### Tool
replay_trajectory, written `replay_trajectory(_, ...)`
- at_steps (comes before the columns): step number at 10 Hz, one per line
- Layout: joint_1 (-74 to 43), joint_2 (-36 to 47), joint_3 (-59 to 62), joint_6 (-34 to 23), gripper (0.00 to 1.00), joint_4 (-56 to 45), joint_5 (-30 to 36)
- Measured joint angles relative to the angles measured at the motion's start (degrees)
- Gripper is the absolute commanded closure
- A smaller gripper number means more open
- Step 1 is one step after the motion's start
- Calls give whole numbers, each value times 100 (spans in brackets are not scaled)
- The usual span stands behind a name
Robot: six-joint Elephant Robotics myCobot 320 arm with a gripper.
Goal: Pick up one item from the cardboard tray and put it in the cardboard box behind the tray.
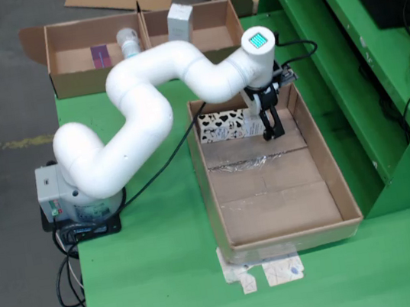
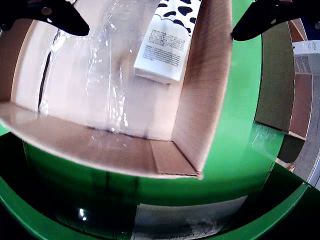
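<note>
Carton (image 2: 167, 42), cow-spotted black on white with a printed text panel, lies in the tray (image 1: 345, 194) at its far end, toward 12 o'clock in the fixed view (image 1: 224, 125). The gripper (image 1: 270, 133) hangs inside the tray just beside the carton, at its 3 o'clock. In the wrist view the fingers (image 2: 55, 15) stand wide apart at the top corners, gripping nothing, the carton between them. Clear tape (image 1: 247, 164) crosses the tray floor. The box (image 1: 71, 81) sits at the tray's 11 o'clock, on the green table (image 1: 170, 282).
</note>
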Motion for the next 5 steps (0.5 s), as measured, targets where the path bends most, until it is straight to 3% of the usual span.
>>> replay_trajectory(5, 9, 96, -343, 8, 0, 26, 35)
